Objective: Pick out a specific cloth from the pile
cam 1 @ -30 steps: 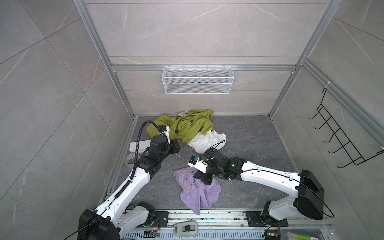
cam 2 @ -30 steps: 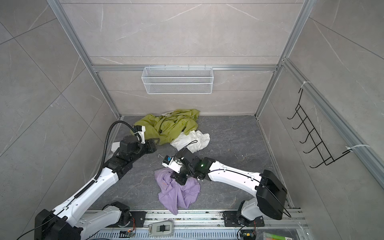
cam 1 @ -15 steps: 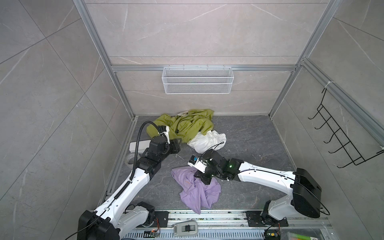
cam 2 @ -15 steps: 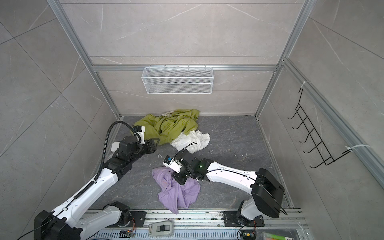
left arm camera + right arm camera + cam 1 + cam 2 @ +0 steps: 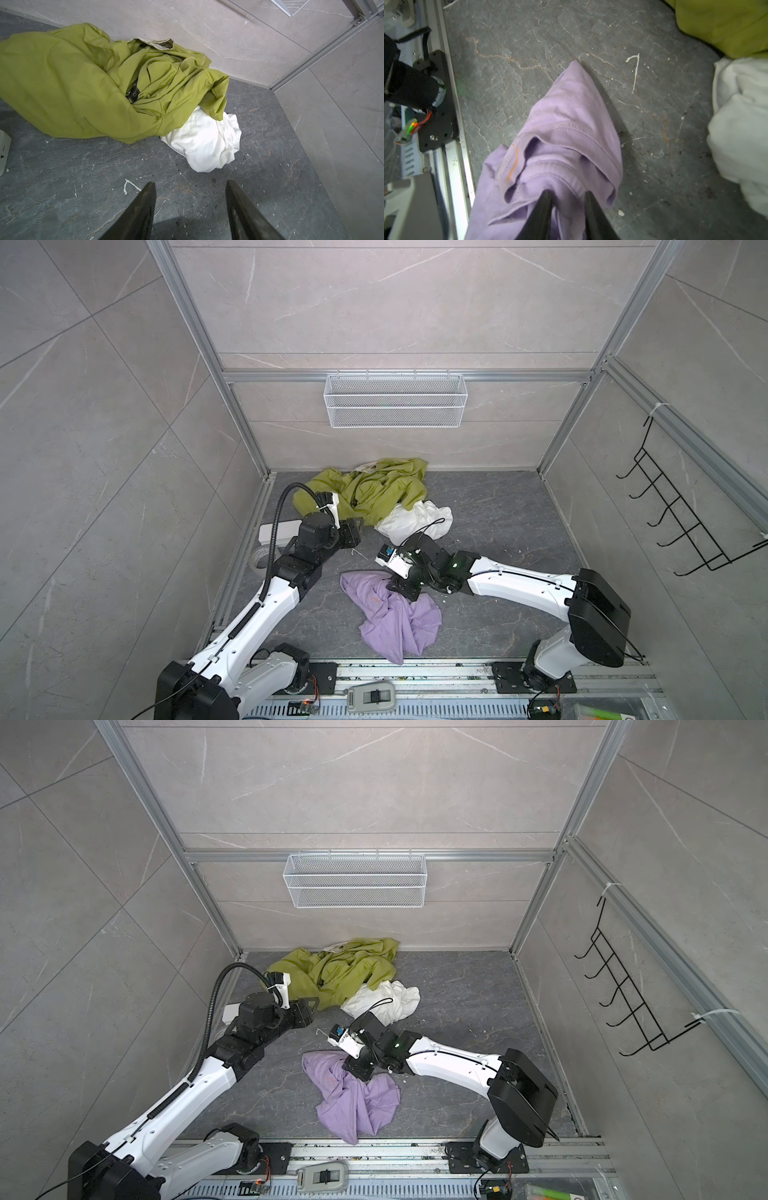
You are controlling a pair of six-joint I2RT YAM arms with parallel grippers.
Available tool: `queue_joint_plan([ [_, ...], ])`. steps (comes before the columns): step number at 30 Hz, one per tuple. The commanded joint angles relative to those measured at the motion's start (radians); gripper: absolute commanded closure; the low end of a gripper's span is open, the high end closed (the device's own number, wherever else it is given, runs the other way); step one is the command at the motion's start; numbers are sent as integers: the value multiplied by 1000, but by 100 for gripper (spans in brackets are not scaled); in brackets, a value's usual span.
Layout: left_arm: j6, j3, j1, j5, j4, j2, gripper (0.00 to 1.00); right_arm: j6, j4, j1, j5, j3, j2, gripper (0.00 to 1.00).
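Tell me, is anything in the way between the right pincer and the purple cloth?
Nothing visible. The right pincer is at the lilac cloth, a finger on each side of a fold. The green garment and white garment lie apart, farther back.

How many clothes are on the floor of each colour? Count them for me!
Green garment: 1
White garment: 1
Lilac garment: 1
Total: 3

Grey tiled walls [image 5: 395,302], dark stone floor [image 5: 498,510]
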Motion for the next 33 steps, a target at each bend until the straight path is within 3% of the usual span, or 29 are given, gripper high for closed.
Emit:
queue_joint_plan([
  [1,15,16,4,42,-39,-33,42,9,-13,-6,35,26,-33,60],
  [13,-72,50,-68,101,-358,-103,41,120,-77,-55,184,-25,-260,38],
  [19,-178,20,-136,123,-492,-126,40,165,-149,-100,311,-15,-266,27],
  [21,-211,11,-153,151,-516,-133,35,179,-152,-109,339,-17,-266,20],
  [23,-234,-7,-179,199,-519,-147,19,190,-152,-115,360,-22,-267,13],
  [25,-247,-31,-205,238,-521,-161,9,196,-155,-120,379,-22,-270,4],
  [33,-305,-142,-286,373,-507,-188,5,216,-154,-161,430,-60,-305,0],
])
